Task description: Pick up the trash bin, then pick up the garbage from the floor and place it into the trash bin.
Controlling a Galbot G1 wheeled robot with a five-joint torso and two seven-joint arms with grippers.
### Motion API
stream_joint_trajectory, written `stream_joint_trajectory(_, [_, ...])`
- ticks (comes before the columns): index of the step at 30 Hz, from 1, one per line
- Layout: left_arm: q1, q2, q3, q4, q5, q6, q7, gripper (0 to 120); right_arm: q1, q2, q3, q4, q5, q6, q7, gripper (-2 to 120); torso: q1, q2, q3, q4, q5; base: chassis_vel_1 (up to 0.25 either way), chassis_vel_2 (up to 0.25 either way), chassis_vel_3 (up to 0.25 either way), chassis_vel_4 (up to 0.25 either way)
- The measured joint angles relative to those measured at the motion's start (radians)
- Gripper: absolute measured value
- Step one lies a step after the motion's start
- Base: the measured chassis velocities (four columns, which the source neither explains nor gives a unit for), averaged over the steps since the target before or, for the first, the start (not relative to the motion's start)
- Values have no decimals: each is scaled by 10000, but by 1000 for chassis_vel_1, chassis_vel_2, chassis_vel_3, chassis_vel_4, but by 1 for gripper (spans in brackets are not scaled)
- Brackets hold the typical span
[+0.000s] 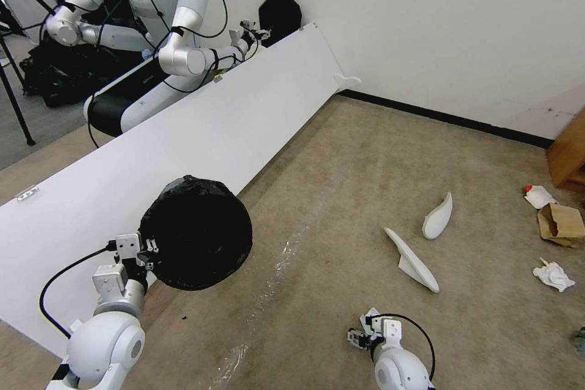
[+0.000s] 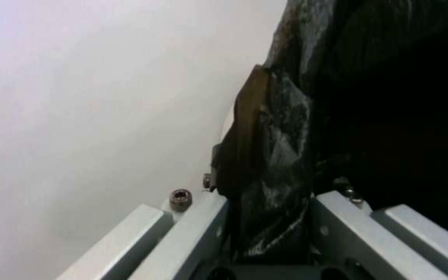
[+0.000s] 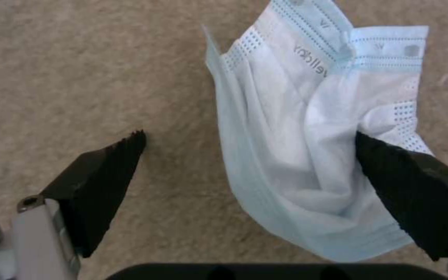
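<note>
My left gripper (image 1: 143, 250) is shut on the rim of the trash bin (image 1: 198, 234), holding it above the floor with its black-bagged mouth tipped toward me. In the left wrist view the fingers (image 2: 333, 217) pinch the crinkled black liner (image 2: 286, 128). My right gripper (image 1: 365, 332) hangs low over the carpet, open, its black pads (image 3: 105, 171) either side of a pale blue face mask (image 3: 307, 128) lying flat. More garbage lies to the right: two white slippers (image 1: 439, 216) (image 1: 411, 259), a crumpled paper (image 1: 553, 275), a brown paper bag (image 1: 560, 223) and a red-white packet (image 1: 538, 196).
A long white board (image 1: 183, 134) leans across the left side behind the bin. Another robot (image 1: 152, 24) stands beyond it. A wooden cabinet (image 1: 570, 155) sits at the right wall. Open carpet lies between the bin and the slippers.
</note>
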Motion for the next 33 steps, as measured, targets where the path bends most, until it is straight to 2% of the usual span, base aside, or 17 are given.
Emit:
stream_joint_trajectory(5, [-7,-2,6,5,0,-2,-3,0,-58,21,0,104,-40,-3,-25,85,0,0,0,0,-1,0,0,0,0])
stream_joint_trajectory(7, [-12,-2,13,12,1,-8,-5,0,-115,18,-3,194,-55,-8,-26,74,0,0,0,0,-2,0,0,0,0])
stream_joint_trajectory(10, [-13,-3,16,22,0,-19,-6,0,-145,18,-15,238,-64,-11,-29,70,0,0,0,0,-1,0,0,0,0])
stream_joint_trajectory(11, [-13,-2,19,33,1,-29,-6,0,-159,20,-21,256,-78,-13,-29,62,0,0,0,0,-4,0,0,0,0])
stream_joint_trajectory(19, [-5,-1,8,56,2,-62,-6,0,-187,36,-43,291,-113,-39,-75,51,0,0,0,0,-2,0,0,0,0])
stream_joint_trajectory(20, [-4,0,6,64,1,-73,-6,0,-204,37,-44,303,-128,-45,-87,43,0,0,-1,-1,-3,0,0,0,0])
stream_joint_trajectory(21, [-4,0,6,64,1,-73,-6,0,-204,37,-44,303,-128,-45,-87,43,0,0,-1,-1,-3,0,0,0,0])
stream_joint_trajectory(23, [-6,2,5,78,2,-87,-6,0,-224,51,-33,305,-145,-46,-110,30,0,0,-1,-1,-4,0,0,0,0])
stream_joint_trajectory(24, [-6,2,5,78,2,-87,-6,0,-224,51,-33,305,-145,-46,-110,30,0,0,-1,-1,-4,0,0,0,0])
stream_joint_trajectory(27, [-10,3,6,81,0,-92,-5,0,-260,59,-36,329,-143,-47,-167,16,1,-3,0,2,1,0,0,0,0])
stream_joint_trajectory(29, [-11,3,7,78,0,-92,-5,0,-272,60,-34,337,-143,-47,-174,13,1,-3,0,2,1,0,0,0,0])
stream_joint_trajectory(31, [-15,4,9,62,-3,-92,2,0,-308,74,-32,372,-158,-51,-184,1,0,-3,0,2,3,0,0,0,0])
stream_joint_trajectory(33, [-16,4,12,55,-4,-91,5,0,-316,75,-31,389,-160,-52,-184,0,0,-3,0,2,2,0,0,0,0])
